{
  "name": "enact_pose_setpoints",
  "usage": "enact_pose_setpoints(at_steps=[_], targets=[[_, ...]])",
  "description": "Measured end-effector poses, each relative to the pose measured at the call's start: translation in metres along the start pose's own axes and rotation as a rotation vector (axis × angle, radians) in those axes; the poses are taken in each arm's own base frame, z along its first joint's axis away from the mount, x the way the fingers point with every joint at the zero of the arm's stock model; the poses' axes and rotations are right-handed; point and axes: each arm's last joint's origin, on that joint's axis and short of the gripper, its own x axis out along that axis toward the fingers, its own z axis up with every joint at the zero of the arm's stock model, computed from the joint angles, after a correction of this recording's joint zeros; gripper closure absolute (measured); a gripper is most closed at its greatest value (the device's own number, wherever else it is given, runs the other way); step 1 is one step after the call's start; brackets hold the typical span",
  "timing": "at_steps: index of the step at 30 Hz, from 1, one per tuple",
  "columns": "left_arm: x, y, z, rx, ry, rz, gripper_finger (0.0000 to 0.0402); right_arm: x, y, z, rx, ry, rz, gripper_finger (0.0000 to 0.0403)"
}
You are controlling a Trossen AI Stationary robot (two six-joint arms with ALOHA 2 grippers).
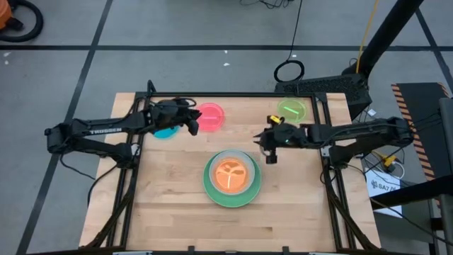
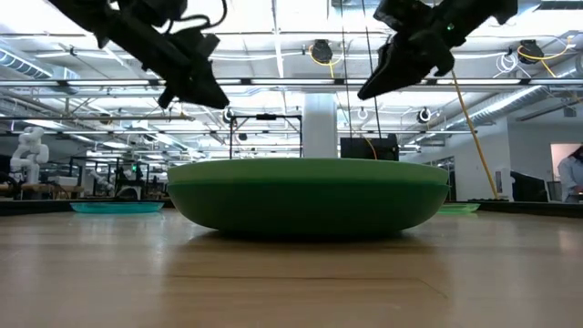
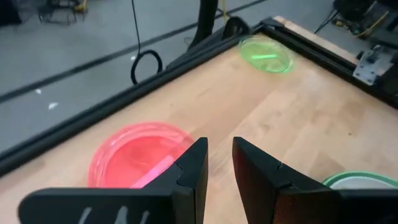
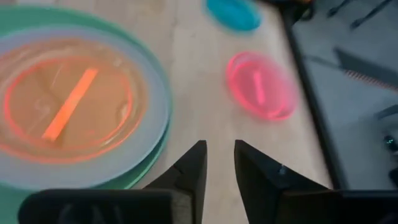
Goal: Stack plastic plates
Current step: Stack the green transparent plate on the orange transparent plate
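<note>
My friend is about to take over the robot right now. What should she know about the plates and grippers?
Left gripper: empty, above the pink-red plate; translucent blue plate beside it.
Right gripper: empty, jaws slightly apart, right of the stack.
Done: orange plate sits on top of the stack.
Left: pink-red, translucent blue and yellow-green plate lie loose at the far edge.

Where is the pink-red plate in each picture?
High view: the pink-red plate lies at the table's far edge, just right of the left gripper.
Low view: not visible; the green stack blocks it.
Left wrist view: the plate sits just beyond the fingers.
Right wrist view: it lies ahead, right of the stack.
Shared landmark: the orange plate atop the stack.
</note>
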Motion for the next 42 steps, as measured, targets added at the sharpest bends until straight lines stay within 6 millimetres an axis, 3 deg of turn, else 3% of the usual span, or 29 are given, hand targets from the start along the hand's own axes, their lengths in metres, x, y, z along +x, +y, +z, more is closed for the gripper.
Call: enact_pose_setpoints(at_steps=[7,17,21,26,33,39,42], targets=[[0.018,0.014,-0.002,-0.039,0.066,0.003,0.0321,-0.002,-0.024,-0.003,-0.033,-0.137,0.030,0.0339],[0.036,0.004,0.035,0.118,0.217,0.033,0.0321,0.001,-0.045,-0.012,-0.048,-0.170,0.059,0.0354],[0.038,0.007,0.045,0.176,0.298,0.078,0.0321,0.005,-0.042,-0.027,-0.072,-0.178,0.097,0.0364],[0.039,0.016,0.049,0.193,0.347,0.112,0.0321,0.002,-0.049,-0.044,-0.042,-0.215,0.020,0.0382],[0.038,0.026,0.049,0.177,0.377,0.149,0.0321,0.002,-0.074,-0.070,0.390,-0.024,-0.300,0.0401],[0.039,0.026,0.052,0.192,0.338,0.141,0.0321,-0.001,-0.092,-0.103,0.857,0.131,-0.431,0.0401],[0.040,0.025,0.055,0.194,0.311,0.136,0.0321,-0.006,-0.098,-0.118,0.971,0.240,-0.472,0.0401]])
